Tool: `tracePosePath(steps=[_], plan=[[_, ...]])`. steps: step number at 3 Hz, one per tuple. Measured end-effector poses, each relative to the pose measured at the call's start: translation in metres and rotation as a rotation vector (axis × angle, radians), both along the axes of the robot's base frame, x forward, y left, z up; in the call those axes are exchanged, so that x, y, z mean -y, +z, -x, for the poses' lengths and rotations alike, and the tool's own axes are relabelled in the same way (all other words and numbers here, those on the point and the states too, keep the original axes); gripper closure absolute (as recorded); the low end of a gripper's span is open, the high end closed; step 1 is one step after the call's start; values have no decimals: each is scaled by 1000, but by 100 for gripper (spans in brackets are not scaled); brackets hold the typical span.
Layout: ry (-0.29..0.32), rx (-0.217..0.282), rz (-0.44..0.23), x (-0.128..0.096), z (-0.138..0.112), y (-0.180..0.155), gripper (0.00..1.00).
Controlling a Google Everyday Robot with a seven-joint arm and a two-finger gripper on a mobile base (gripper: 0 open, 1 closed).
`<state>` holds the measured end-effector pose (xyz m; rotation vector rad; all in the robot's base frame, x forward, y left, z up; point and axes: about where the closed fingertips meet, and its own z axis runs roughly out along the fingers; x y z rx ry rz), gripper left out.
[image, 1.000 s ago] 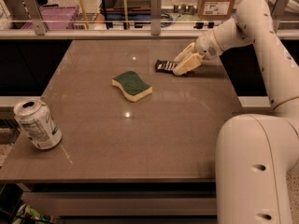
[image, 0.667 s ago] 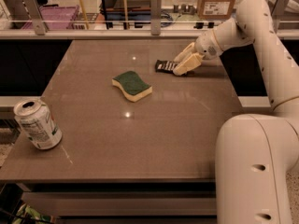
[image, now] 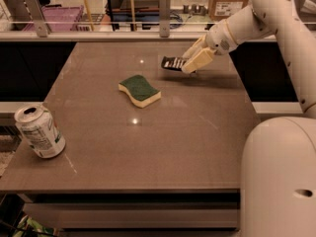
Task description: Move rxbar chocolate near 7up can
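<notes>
At far right of the table (image: 163, 147), the gripper (image: 193, 62) is closed on one end of the rxbar chocolate (image: 172, 63), pinching the black wrapper. Change since a second ago: gripper and bar both sit higher in view, and the bar looks clear of the surface. Judged: grasp secured, lift begun. The arm (image: 247, 19) reaches in from the right, forearm sloping down-left. A green-and-yellow sponge (image: 139, 90) lies mid-table. The 7up can (image: 39, 132) stands at the near-left edge, well apart from the bar; the carry is not yet done.
</notes>
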<state>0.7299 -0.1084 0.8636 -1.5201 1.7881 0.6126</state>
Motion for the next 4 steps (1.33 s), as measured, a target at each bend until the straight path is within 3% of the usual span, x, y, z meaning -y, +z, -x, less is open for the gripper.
tracePosePath(steps=[2,4], plan=[[-1,40,10,-11,28,35,100],[34,42,23,-22,80,58,100]])
